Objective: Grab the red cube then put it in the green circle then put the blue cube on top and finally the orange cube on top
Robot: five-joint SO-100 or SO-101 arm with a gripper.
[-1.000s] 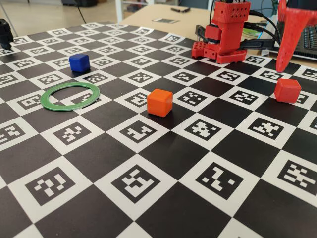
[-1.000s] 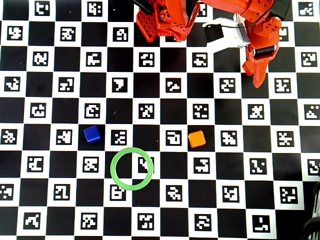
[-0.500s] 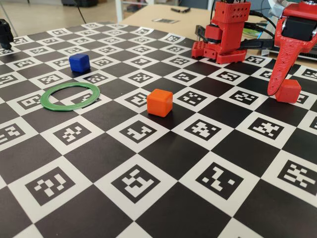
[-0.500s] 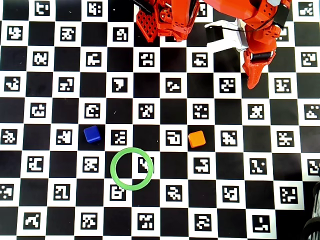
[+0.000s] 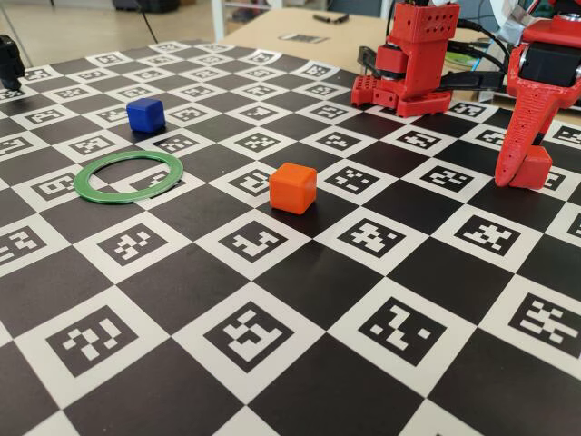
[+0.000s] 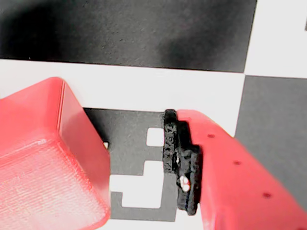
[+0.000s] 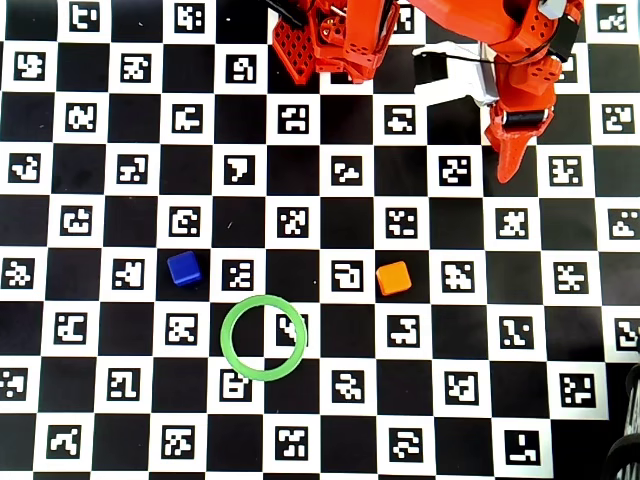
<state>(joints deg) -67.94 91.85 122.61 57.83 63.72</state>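
Observation:
The red cube (image 5: 538, 167) sits on the checkered mat at the far right of the fixed view. My gripper (image 5: 523, 173) has come down over it and stands open, with one red finger (image 5: 514, 145) touching the mat just left of the cube. In the wrist view the red cube (image 6: 48, 163) fills the lower left, and a strip of mat shows between it and the black-padded finger (image 6: 183, 163). From overhead the gripper (image 7: 508, 165) hides the cube. The green circle (image 5: 128, 175), the blue cube (image 5: 145, 114) and the orange cube (image 5: 292, 188) lie apart on the mat.
The arm's red base (image 5: 413, 64) stands at the back of the mat. Beyond the mat's rear edge a wooden desk (image 5: 300, 27) carries cables. A black object (image 5: 9, 59) stands at the far left edge.
The gripper has dropped from above the red cube to mat level, with its finger now beside the cube. The cubes and the ring have not moved.

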